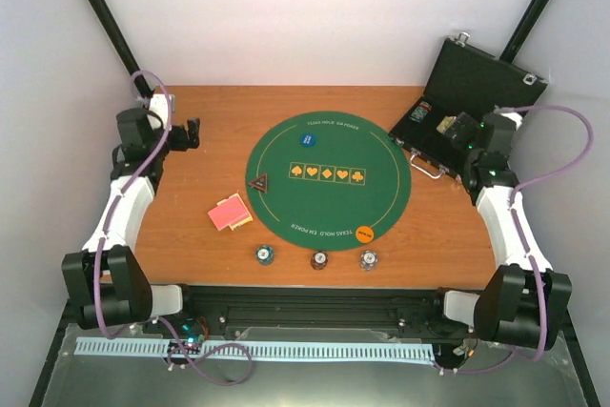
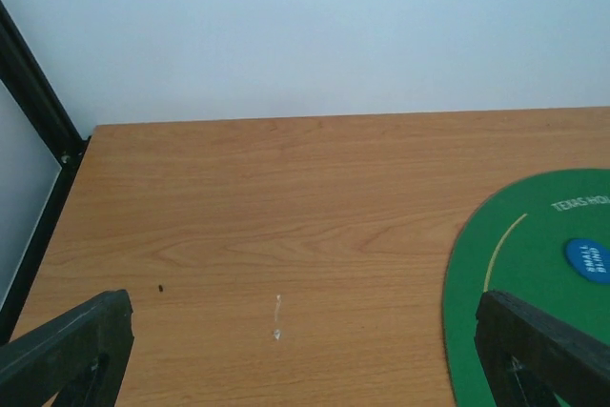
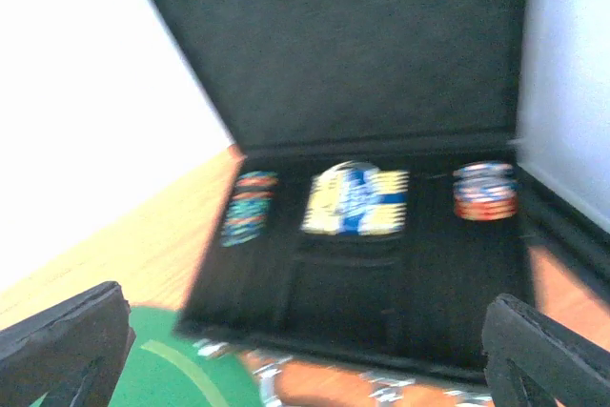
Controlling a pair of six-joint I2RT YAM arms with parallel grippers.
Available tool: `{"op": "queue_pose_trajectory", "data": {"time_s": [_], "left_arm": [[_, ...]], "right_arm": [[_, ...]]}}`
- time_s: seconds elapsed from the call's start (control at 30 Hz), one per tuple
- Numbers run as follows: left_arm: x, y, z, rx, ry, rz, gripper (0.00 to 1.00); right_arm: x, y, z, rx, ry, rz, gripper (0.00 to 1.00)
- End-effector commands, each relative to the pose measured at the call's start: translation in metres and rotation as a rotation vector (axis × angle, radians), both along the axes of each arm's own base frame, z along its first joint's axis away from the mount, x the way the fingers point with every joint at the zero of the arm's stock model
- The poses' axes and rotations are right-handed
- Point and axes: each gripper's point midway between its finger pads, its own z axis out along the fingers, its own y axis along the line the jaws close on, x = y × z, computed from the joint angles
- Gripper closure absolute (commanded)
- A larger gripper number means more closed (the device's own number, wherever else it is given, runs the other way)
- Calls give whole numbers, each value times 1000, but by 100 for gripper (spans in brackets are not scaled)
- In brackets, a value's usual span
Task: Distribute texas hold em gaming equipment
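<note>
From above, a wooden table (image 1: pixel 191 254) carries a round green mat (image 1: pixel 329 199) in its middle. A pile of pink-backed cards (image 1: pixel 229 213) lies on the bare wood just off the mat's near left edge. Three lots of chips sit in a row near the front edge: blue chips (image 1: pixel 264 254), maroon chips (image 1: pixel 319 260) and grey-white chips (image 1: pixel 368 259). An orange disc (image 1: pixel 363 232) lies on the near part of the mat. A black case (image 1: pixel 477 78) stands open at the far right corner. The left gripper (image 1: pixel 189 132) hovers over bare wood at the far left. The right gripper (image 1: pixel 448 128) hangs at the case.

In the left wrist view, its two fingers (image 2: pixel 67 355) stand wide apart with nothing between them. Below is bare wood. The mat's edge and a blue disc (image 2: pixel 588 259) show at the right.

The right wrist view is blurred. Its fingers (image 3: pixel 548 355) also stand wide and hold nothing. They face the open case, where a chip stack (image 3: pixel 248 207) sits on the left. A yellow-and-blue packet (image 3: pixel 357 202) sits in the middle and a second chip stack (image 3: pixel 486 190) on the right.
</note>
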Motion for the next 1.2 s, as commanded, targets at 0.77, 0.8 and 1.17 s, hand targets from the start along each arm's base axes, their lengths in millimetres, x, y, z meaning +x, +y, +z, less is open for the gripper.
{"op": "queue_pose_trajectory", "data": {"time_s": [0.77,0.8,1.17], "left_arm": [[-94,-9,-49,-122,492,-272,0],[-95,-10,-50,-117,494,-275,0],[-106,-13,-58,-127,540,-283,0]], "right_arm": [[-74,496,-129,-456,459,1137,22],[-85,501,-127,-441,465,1165,22],[-201,518,-154,-465,576,1267,12]]}}
